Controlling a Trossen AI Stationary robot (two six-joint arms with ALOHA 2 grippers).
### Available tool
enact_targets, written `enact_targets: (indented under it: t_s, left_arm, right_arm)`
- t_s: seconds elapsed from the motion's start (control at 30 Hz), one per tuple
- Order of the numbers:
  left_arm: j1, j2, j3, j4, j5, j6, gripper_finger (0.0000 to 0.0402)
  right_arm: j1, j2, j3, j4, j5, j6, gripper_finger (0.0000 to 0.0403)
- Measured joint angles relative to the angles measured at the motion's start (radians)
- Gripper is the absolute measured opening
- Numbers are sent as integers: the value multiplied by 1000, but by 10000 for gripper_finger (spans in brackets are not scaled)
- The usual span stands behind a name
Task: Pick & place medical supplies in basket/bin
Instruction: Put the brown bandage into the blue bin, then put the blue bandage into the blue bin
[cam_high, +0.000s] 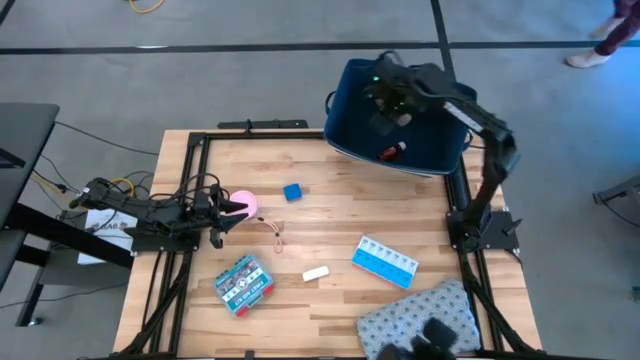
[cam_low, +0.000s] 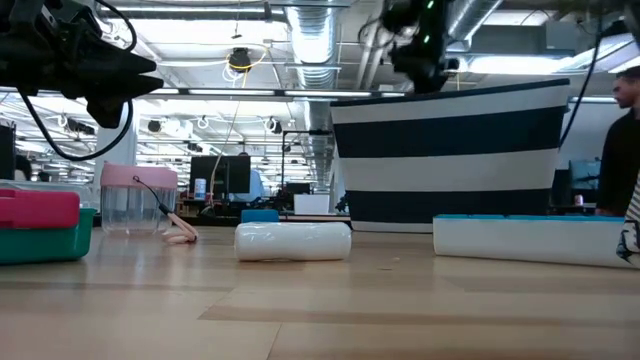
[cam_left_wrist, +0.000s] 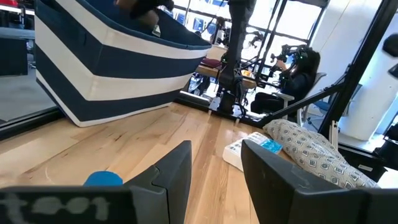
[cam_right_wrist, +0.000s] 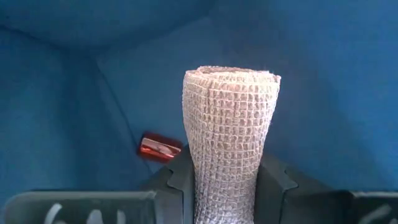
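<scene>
Both arms are dark, jointed links; the left arm (cam_high: 150, 212) carries black cabling, and a green indicator glows on the right arm (cam_high: 470, 110).

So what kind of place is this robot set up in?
Probably an open-plan lab or office workshop: exposed ducts and strip lights on the ceiling, desks with monitors behind the wooden table, and a seated person at another workstation.

Overhead looking down, low level view (both show bin (cam_high: 400, 125))

Wooden table (cam_high: 330, 225) (slatted) carries pill organiser (cam_high: 385, 261), cloth (cam_high: 415, 318).
</scene>
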Motion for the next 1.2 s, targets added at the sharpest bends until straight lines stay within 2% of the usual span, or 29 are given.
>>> enact_targets:
  t_s: [0.27,0.5,0.63,0.97,1.1,1.2]
  left_arm:
    - [0,0,0,0,0,0,130]
    - [0,0,0,-3,0,0,130]
    - [0,0,0,-23,1,-18,130]
    - [0,0,1,-52,1,-63,130]
    - [0,0,0,-23,-15,-63,130]
    - [0,0,0,-3,-77,-65,130]
  right_arm:
    - [-3,167,0,-8,0,1,98]
    - [-3,249,0,-58,2,18,101]
    - [-6,250,0,-61,3,-12,122]
    - [0,216,2,-91,4,-26,206]
    - [16,209,52,-187,18,-27,216]
    - [35,176,96,-178,27,-52,213]
